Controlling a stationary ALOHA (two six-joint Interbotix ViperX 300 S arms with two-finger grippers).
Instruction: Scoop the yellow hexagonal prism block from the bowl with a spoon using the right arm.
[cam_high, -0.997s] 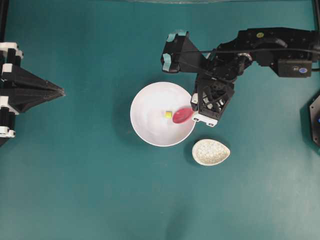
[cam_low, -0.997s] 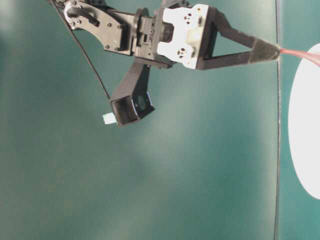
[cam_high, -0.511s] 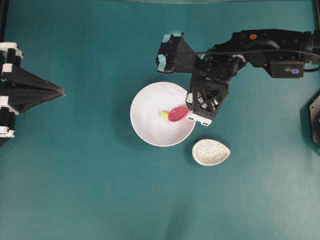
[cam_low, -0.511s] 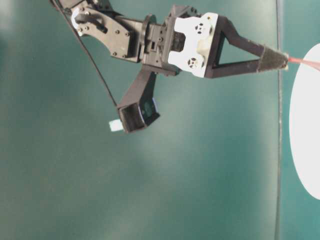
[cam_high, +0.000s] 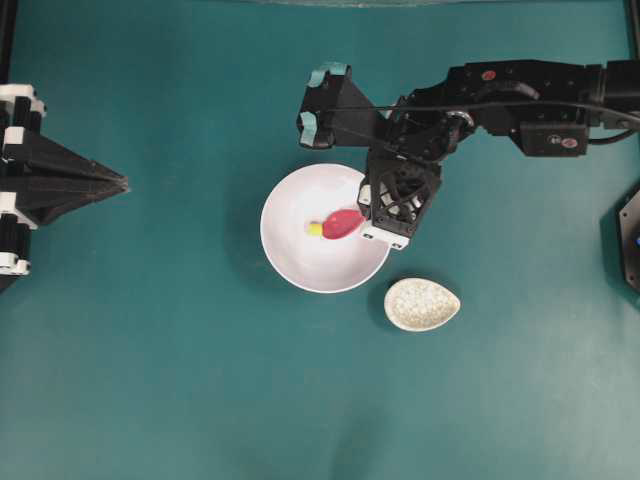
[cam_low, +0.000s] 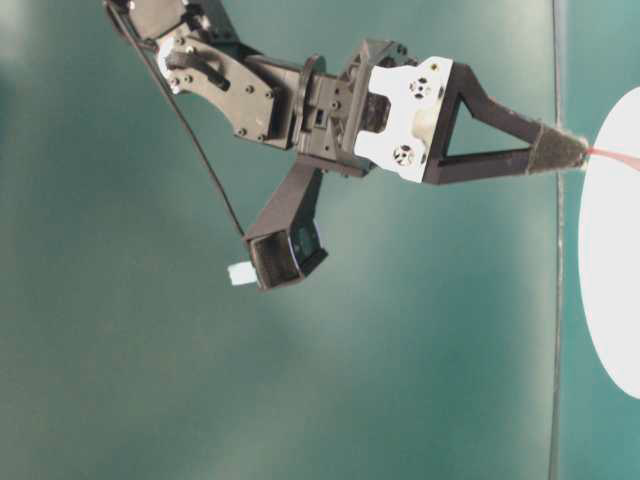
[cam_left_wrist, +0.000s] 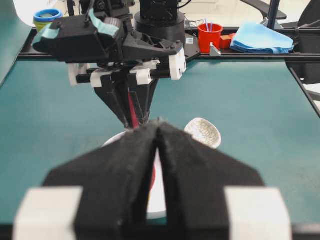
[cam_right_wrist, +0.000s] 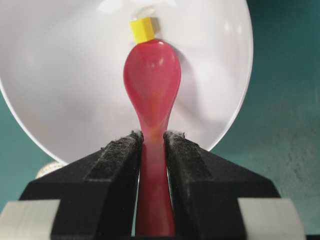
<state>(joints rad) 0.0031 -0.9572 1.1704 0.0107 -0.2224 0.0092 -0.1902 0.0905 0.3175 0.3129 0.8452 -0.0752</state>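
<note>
The white bowl (cam_high: 290, 245) sits mid-table. On its floor lies the tiny yellow hexagonal prism block (cam_high: 315, 229), right at the far tip of the red spoon's scoop (cam_high: 343, 223). In the right wrist view the block (cam_right_wrist: 142, 29) touches the spoon (cam_right_wrist: 152, 85) tip inside the bowl (cam_right_wrist: 65, 75). My right gripper (cam_right_wrist: 153, 140) is shut on the spoon's handle and hangs over the bowl's right rim (cam_high: 370, 215). My left gripper (cam_high: 125, 183) rests at the left edge, jaws together (cam_left_wrist: 157, 125), holding nothing.
A speckled egg-shaped spoon rest (cam_high: 421, 304) lies just below and right of the bowl. Beyond the table's far rail stand a red cup (cam_left_wrist: 209, 36), a blue cloth (cam_left_wrist: 260, 37) and a blue-rimmed cup (cam_left_wrist: 47, 16).
My right gripper has moved left with the spoon, further into the bowl. The scoop has reached the block, and the block has slid a little left. The left arm has not moved.
</note>
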